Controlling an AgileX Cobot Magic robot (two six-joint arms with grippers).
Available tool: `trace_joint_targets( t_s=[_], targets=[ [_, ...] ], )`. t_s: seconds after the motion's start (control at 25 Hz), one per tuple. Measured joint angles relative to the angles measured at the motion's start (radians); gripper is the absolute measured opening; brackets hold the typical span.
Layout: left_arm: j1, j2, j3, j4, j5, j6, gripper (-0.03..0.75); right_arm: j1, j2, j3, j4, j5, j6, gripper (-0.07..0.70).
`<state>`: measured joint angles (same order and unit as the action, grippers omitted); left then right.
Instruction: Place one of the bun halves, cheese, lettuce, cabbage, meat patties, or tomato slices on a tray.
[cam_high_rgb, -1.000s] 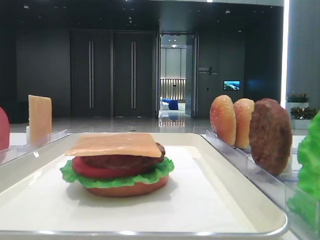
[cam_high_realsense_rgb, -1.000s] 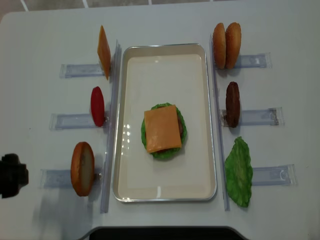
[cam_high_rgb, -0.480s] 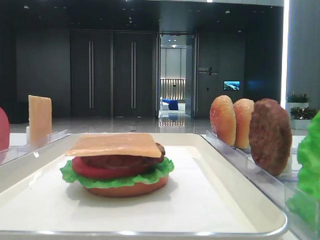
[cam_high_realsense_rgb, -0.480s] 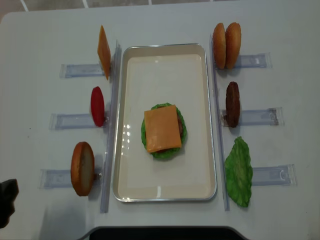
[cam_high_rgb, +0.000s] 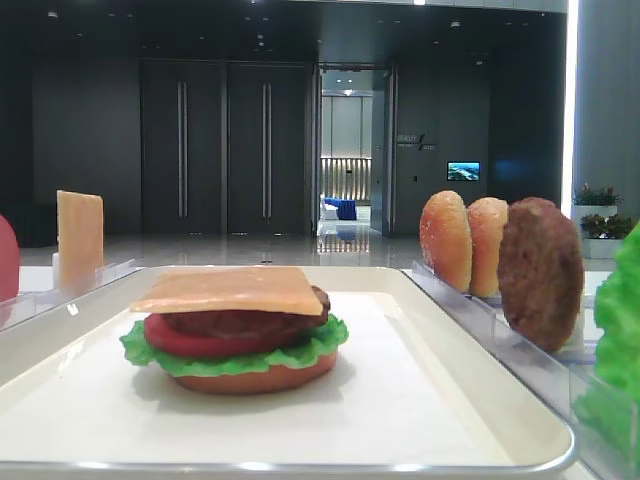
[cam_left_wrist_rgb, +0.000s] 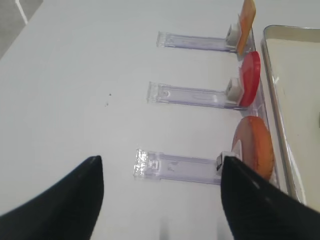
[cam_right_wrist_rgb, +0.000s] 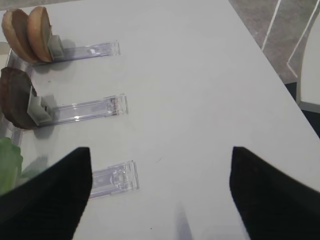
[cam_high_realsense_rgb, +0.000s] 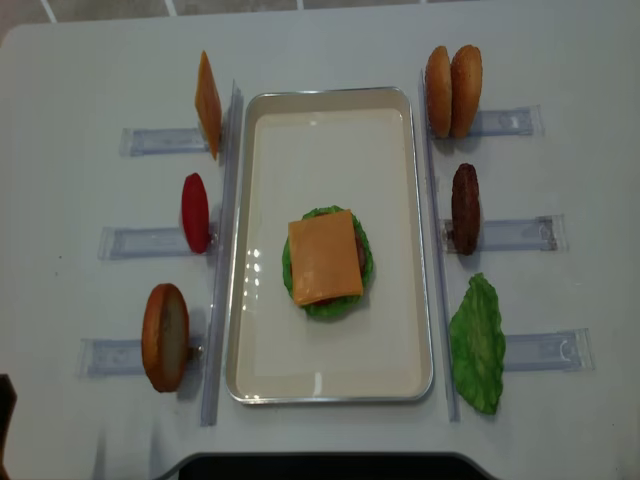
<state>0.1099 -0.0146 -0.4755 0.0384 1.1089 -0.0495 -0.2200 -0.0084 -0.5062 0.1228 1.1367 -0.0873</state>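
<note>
On the cream tray (cam_high_realsense_rgb: 330, 130) sits a stack with a bun half at the bottom, then lettuce, tomato and a meat patty, and a cheese slice (cam_high_realsense_rgb: 325, 257) on top. Left of the tray a spare cheese slice (cam_high_realsense_rgb: 207, 104), a tomato slice (cam_high_realsense_rgb: 195, 212) and a bun half (cam_high_realsense_rgb: 165, 337) stand upright. On the right stand two bun halves (cam_high_realsense_rgb: 452, 90), a patty (cam_high_realsense_rgb: 465, 208) and a lettuce leaf (cam_high_realsense_rgb: 478, 344). Cabbage is out of view. My left gripper (cam_left_wrist_rgb: 160, 200) hangs open and empty over the table, left of the bun half (cam_left_wrist_rgb: 254, 147). My right gripper (cam_right_wrist_rgb: 160, 190) is open and empty, right of the lettuce (cam_right_wrist_rgb: 9, 162).
Clear plastic racks (cam_high_realsense_rgb: 150, 140) hold the upright pieces on both sides of the tray, and long clear rails (cam_high_realsense_rgb: 222, 250) run along its sides. The table's right edge (cam_right_wrist_rgb: 270, 55) drops to the floor in the right wrist view.
My left arm has drawn back toward the lower left; in the overhead view only a dark sliver of it stays at the frame edge. The stack and racks have not moved.
</note>
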Motion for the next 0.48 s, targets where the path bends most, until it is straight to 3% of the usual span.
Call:
trace_joint_targets(
  t_s=[0.48],
  targets=[
    [0.0,0.0,0.0,-0.038,0.0,0.039,0.554,0.0,0.0,0.0,0.005,0.0,0.0,0.539]
  ],
)
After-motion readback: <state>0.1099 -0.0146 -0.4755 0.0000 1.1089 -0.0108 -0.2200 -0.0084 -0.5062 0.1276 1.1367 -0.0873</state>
